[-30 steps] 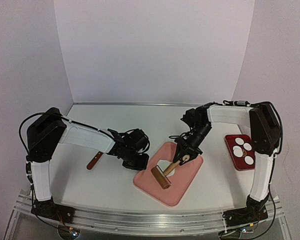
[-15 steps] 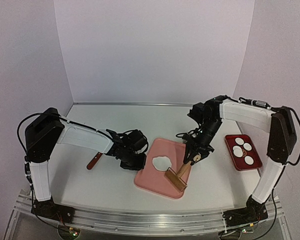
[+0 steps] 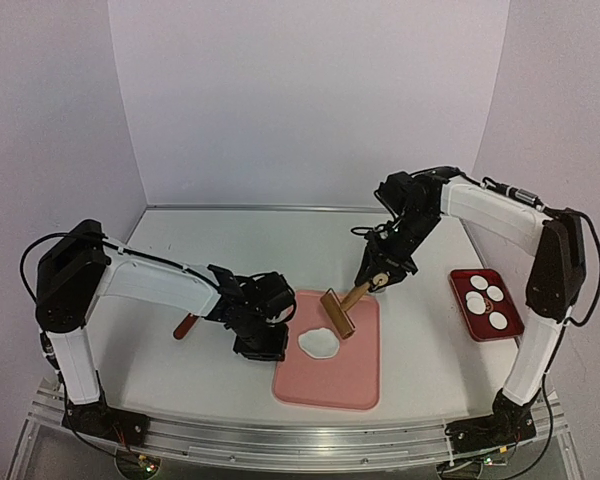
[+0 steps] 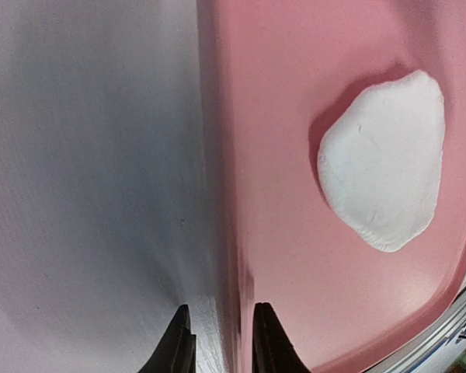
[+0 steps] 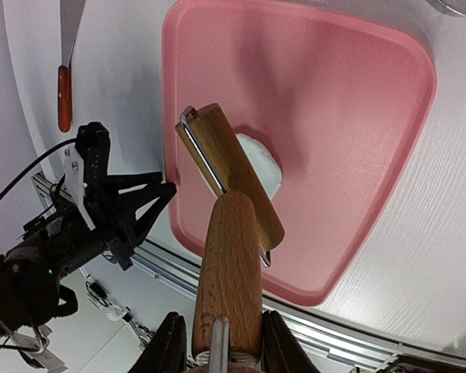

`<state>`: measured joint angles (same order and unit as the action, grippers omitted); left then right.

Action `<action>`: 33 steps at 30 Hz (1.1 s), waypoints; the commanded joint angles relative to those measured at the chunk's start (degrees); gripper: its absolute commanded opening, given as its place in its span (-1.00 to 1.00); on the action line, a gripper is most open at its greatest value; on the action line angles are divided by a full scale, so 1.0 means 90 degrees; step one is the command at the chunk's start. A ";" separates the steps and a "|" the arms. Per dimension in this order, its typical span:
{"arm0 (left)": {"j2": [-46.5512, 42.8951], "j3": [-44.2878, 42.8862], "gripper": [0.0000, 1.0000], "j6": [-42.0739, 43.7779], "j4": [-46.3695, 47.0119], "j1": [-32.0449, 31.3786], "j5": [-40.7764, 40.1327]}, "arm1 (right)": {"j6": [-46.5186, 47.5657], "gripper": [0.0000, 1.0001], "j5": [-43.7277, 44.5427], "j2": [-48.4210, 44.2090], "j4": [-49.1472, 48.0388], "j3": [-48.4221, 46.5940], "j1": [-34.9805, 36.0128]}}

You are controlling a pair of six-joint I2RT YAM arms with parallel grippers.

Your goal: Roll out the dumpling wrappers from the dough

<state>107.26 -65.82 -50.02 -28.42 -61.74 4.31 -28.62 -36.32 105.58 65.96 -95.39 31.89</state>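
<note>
dough (image 3: 319,342) is seen just lower left of the roller (image 3: 338,312), held by its handle in the right gripper (image 3: 372,283); mat (image 3: 350,372) edge is pinched by left gripper (image 3: 271,347).

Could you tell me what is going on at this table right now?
The right hand grips a wooden roller by its handle, apparently held clear of the dough, a flattened white lump on the pink board. The left hand pinches the board's left edge. Four round wrappers lie in the red tray on the right.
</note>
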 commanded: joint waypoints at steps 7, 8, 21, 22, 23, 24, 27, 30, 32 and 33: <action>-0.0050 -0.0820 -0.44 0.0258 -0.0009 0.0884 0.0561 | -0.0741 -1.00 -0.0861 0.0430 -0.0764 0.0498 -0.0049; -0.0004 -0.0855 -0.44 0.0304 0.0019 0.0919 0.0623 | -0.0806 -1.00 -0.0892 0.0450 -0.0795 0.0568 -0.0050; 0.0502 -0.0716 -0.38 0.0596 0.0732 0.0991 0.1464 | -0.1106 -1.00 -0.0164 0.0648 -0.0831 0.1423 -0.0056; 0.0578 -0.0744 -0.39 0.0626 0.0723 0.0989 0.1522 | -0.1127 -1.00 -0.0072 0.0682 -0.0850 0.1454 -0.0056; 0.0653 -0.0776 -0.40 0.0655 0.0697 0.0985 0.1577 | -0.1149 -1.00 0.0013 0.0714 -0.0871 0.1481 -0.0055; 0.0732 -0.0804 -0.44 0.0677 0.0660 0.0981 0.1596 | -0.1181 -1.00 0.0114 0.0735 -0.0892 0.1509 -0.0052; 0.0932 -0.0931 -0.67 0.0676 0.0344 0.0989 0.1487 | -0.1309 -1.00 0.0293 0.0785 -0.0993 0.1642 -0.0051; 0.1060 -0.1022 -0.76 0.0682 0.0101 0.0988 0.1371 | -0.1428 -1.00 0.0463 0.0817 -0.1065 0.1782 -0.0048; 0.1114 -0.1051 -0.89 0.0681 0.0055 0.0983 0.1360 | -0.1541 -1.00 0.0589 0.0840 -0.1100 0.1837 -0.0050; 0.1134 -0.1059 -0.96 0.0672 0.0052 0.0981 0.1364 | -0.1605 -1.00 0.0652 0.0850 -0.1123 0.1858 -0.0054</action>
<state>114.95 -73.45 -44.69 -26.19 -52.45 16.91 -38.93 -43.02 109.73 54.46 -82.15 31.05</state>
